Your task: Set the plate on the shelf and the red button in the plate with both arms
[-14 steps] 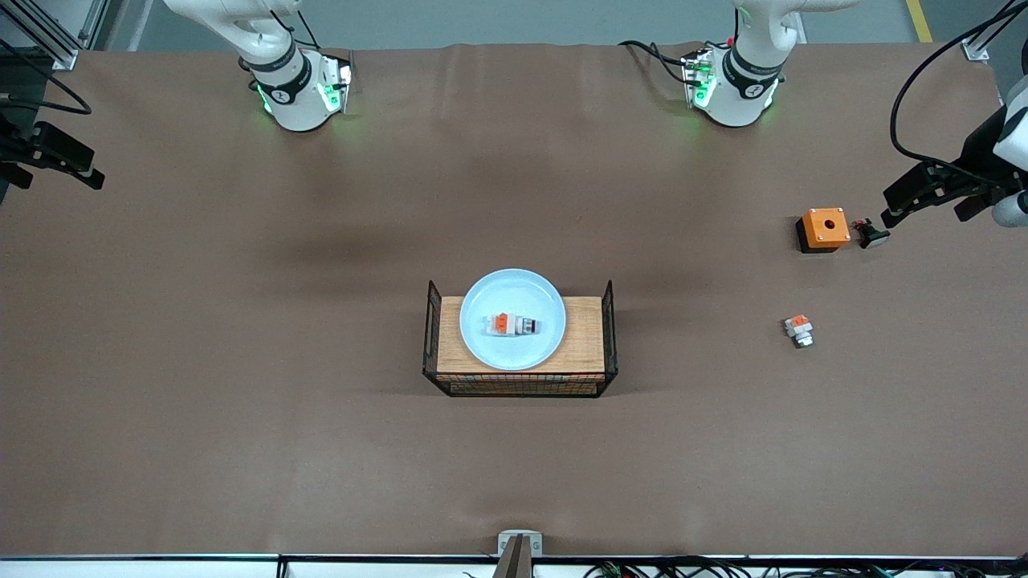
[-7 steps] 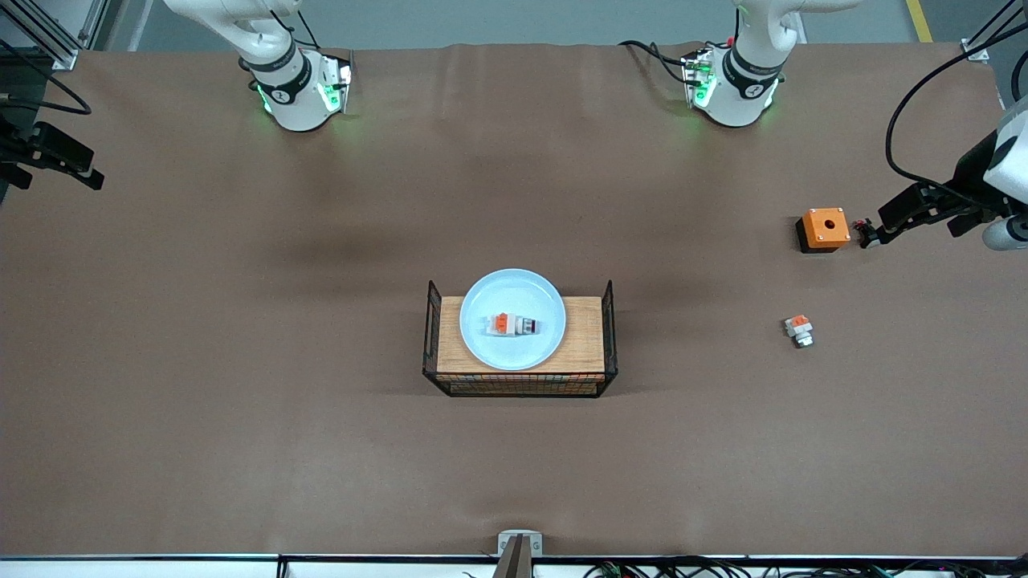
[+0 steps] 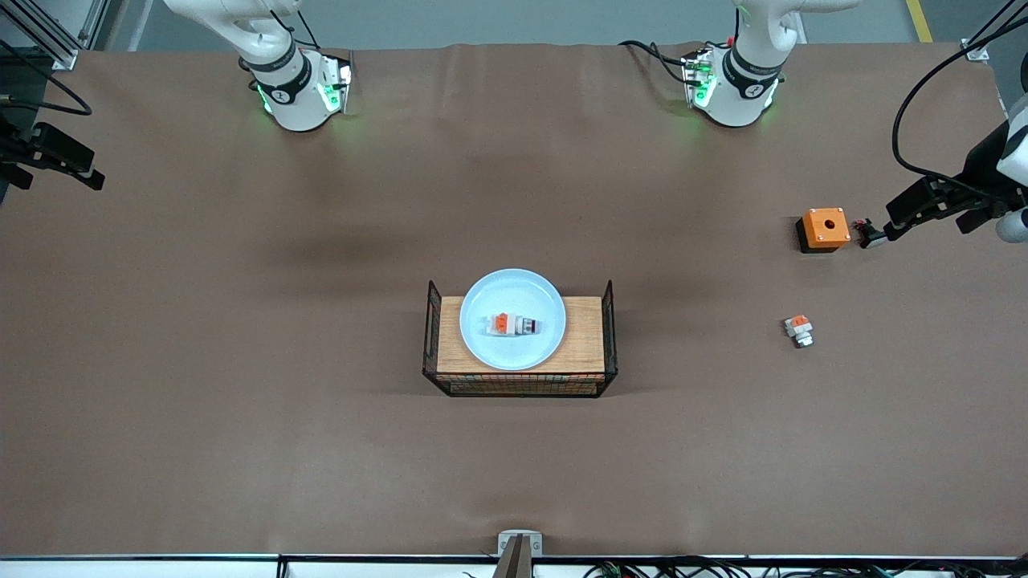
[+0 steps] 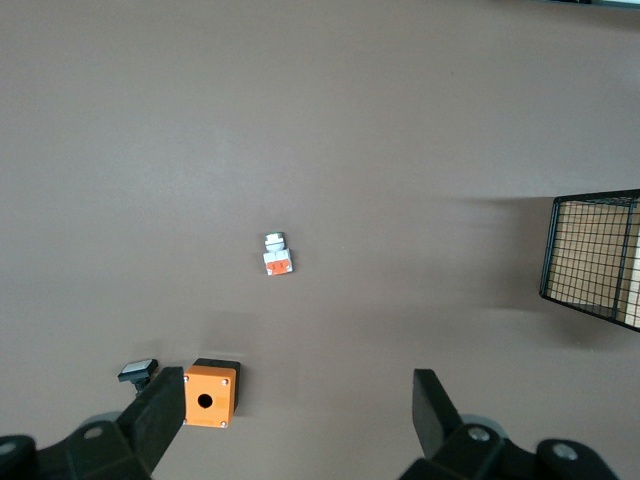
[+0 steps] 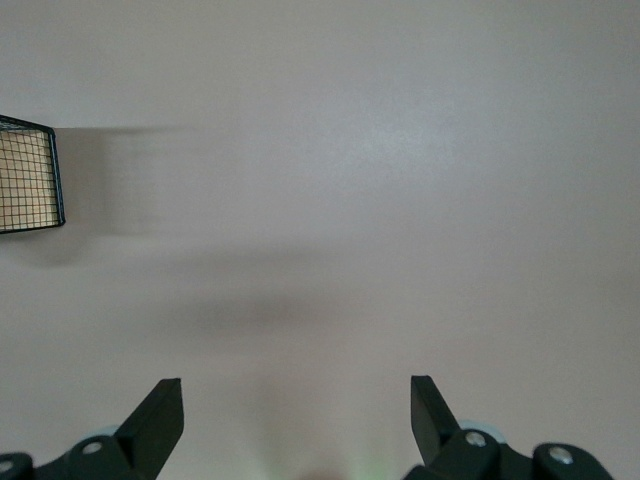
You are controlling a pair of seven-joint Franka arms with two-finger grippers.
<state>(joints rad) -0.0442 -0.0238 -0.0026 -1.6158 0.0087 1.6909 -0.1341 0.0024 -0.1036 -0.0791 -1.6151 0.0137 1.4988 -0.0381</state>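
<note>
The pale blue plate (image 3: 512, 289) rests on the wooden rack (image 3: 582, 337) in the middle of the table. In the plate lies the red button (image 3: 514, 324), white with an orange block and a dark red cap. My left gripper (image 3: 895, 222) hangs open and empty over the left arm's end of the table, beside an orange box; in the left wrist view the left gripper (image 4: 298, 388) has bare table between its fingers. My right gripper (image 3: 84, 172) hangs open over the right arm's end of the table. The right wrist view shows the right gripper (image 5: 297, 392) over bare table.
An orange box with a hole (image 3: 823, 229) (image 4: 210, 393) sits toward the left arm's end, a small black piece with a pale cap (image 3: 870, 234) (image 4: 138, 370) beside it. A white-and-orange piece with a silvery cap (image 3: 799, 330) (image 4: 277, 257) lies nearer the front camera. The rack's wire side (image 4: 595, 255) (image 5: 28, 180) shows in both wrist views.
My left gripper has shifted slightly beside the orange box, and one fingertip now partly covers the small black piece. Plate, red button and right arm have not moved.
</note>
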